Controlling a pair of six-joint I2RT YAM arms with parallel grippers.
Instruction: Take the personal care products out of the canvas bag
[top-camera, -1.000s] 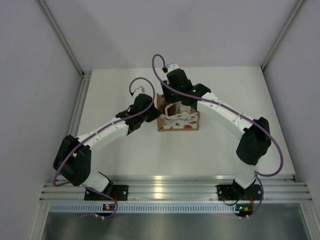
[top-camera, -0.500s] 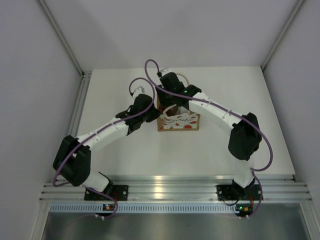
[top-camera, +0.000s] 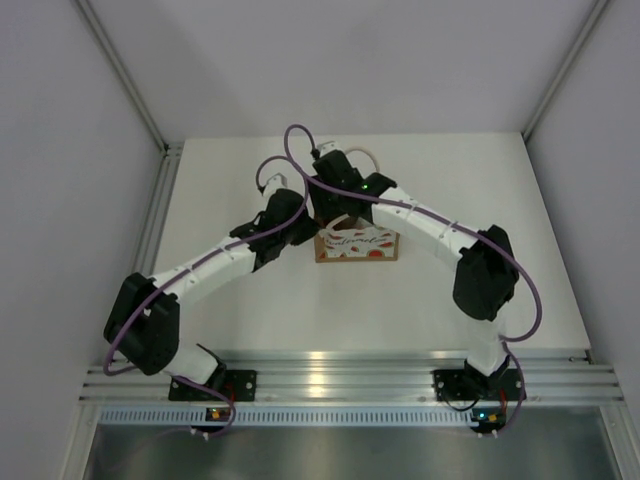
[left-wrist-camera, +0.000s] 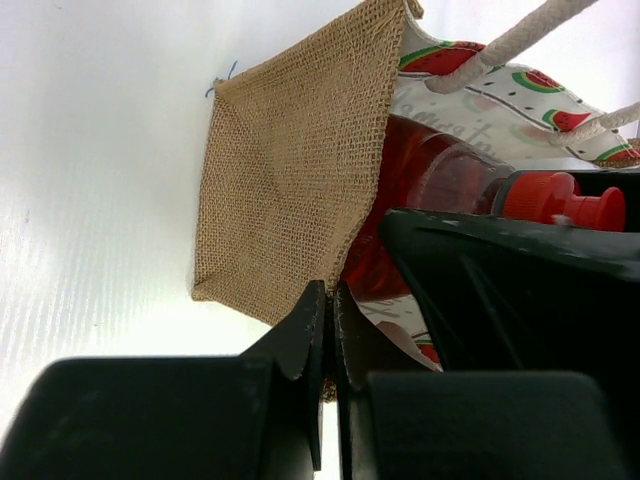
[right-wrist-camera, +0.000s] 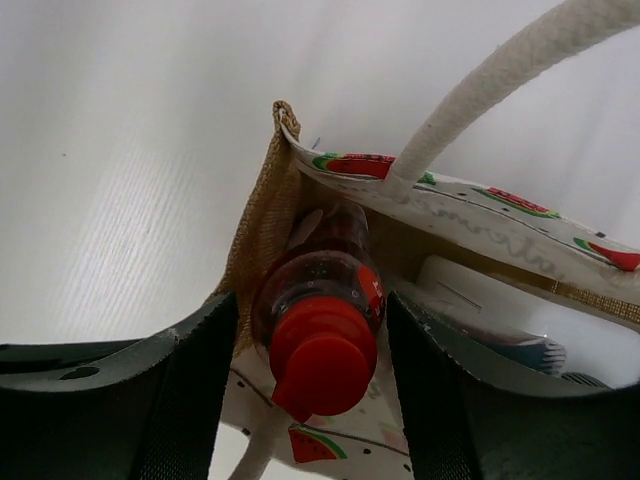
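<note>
The canvas bag (top-camera: 358, 246) stands mid-table, its watermelon panel facing the near edge. My left gripper (left-wrist-camera: 330, 300) is shut on the bag's tan side edge (left-wrist-camera: 290, 180) and holds it. The slim red bottle (right-wrist-camera: 325, 290) stands in the bag's left end with its red cap (right-wrist-camera: 320, 365) up. My right gripper (right-wrist-camera: 315, 390) is open, with a finger on each side of the bottle's cap and a gap between them and the bottle. A whitish tube (right-wrist-camera: 480, 300) lies deeper in the bag, with a dark cap (right-wrist-camera: 530, 352) beside it. The other bottles are hidden.
A cream rope handle (right-wrist-camera: 500, 80) arcs over the bag's mouth just behind my right gripper. My two grippers (top-camera: 308, 228) sit close together at the bag's left end. The metal rail (top-camera: 340, 380) runs along the near edge.
My right arm has swung left and come down over the bag's left end, now covering its mouth in the top view. My left arm has held still on the bag.
</note>
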